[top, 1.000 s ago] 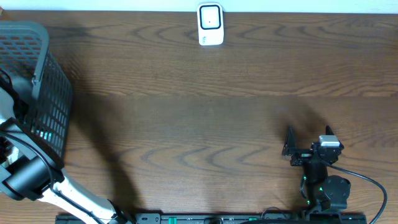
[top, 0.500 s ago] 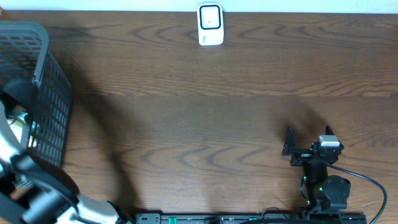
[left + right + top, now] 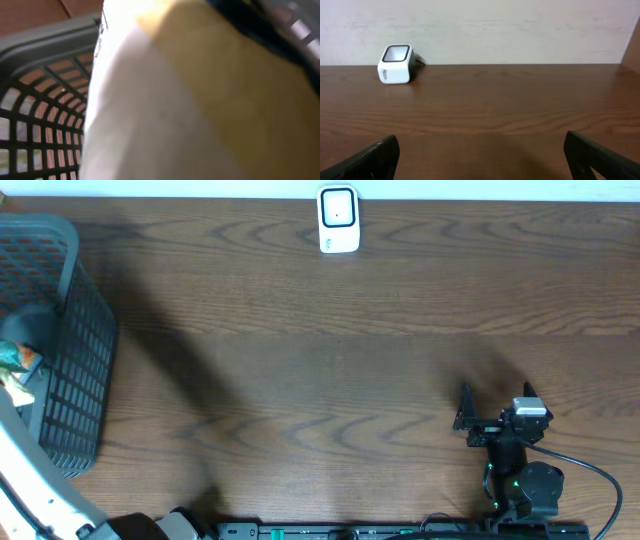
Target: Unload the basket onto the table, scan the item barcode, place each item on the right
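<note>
Dark wooden table point(image 3: 330, 360) is backed by a pale wall point(image 3: 495, 25). A package point(image 3: 17, 361), printed in teal, orange and yellow, is seen at the far left edge of the overhead view, above the inside of a grey mesh basket point(image 3: 85, 330). In the left wrist view the same package is pressed so close to the lens that it is shown only as a blurred white and yellow surface, with the basket's wall just to the left of it. The left gripper is closed tight and appears to be clamped on the package, although its fingers cannot be made out. The white left arm point(image 3: 30, 470) is seen rising from the near-left corner towards the basket.

The right gripper point(image 3: 497, 395) is held low over the near-right part of the table, with its jaws spread wide and nothing between its fingers point(image 3: 375, 160). A small white scanner point(image 3: 396, 64) is placed well ahead of that gripper and off to its left, near the wall.
</note>
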